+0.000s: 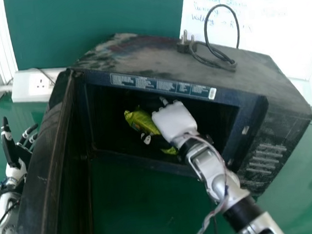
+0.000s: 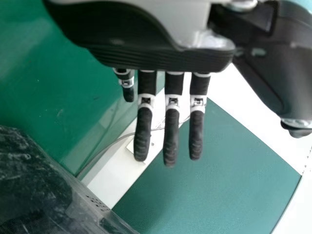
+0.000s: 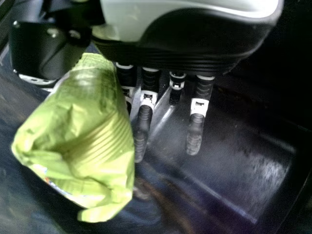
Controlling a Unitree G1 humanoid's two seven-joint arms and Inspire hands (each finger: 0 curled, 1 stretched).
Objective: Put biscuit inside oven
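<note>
Biscuit packet (image 1: 140,121) and your right hand (image 1: 174,121) inside the oven (image 1: 155,56).
At your 9 o'clock, the left hand (image 1: 15,172) is empty, fingers (image 2: 170,136) extended, beside the open door (image 1: 40,180). Farther in, your right fingers (image 3: 195,131) are nearly straight; the packet lies at that hand's 9 o'clock, between thumb and fingers. You cannot tell whether it is gripped.

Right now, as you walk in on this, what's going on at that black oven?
A robot is putting a biscuit packet into the oven. Its right hand is in the opening of the oven, with the green packet right beside its straight fingers. Whether it has let go is hard to tell. The oven door stands open, and the left hand is idle beyond it.
</note>
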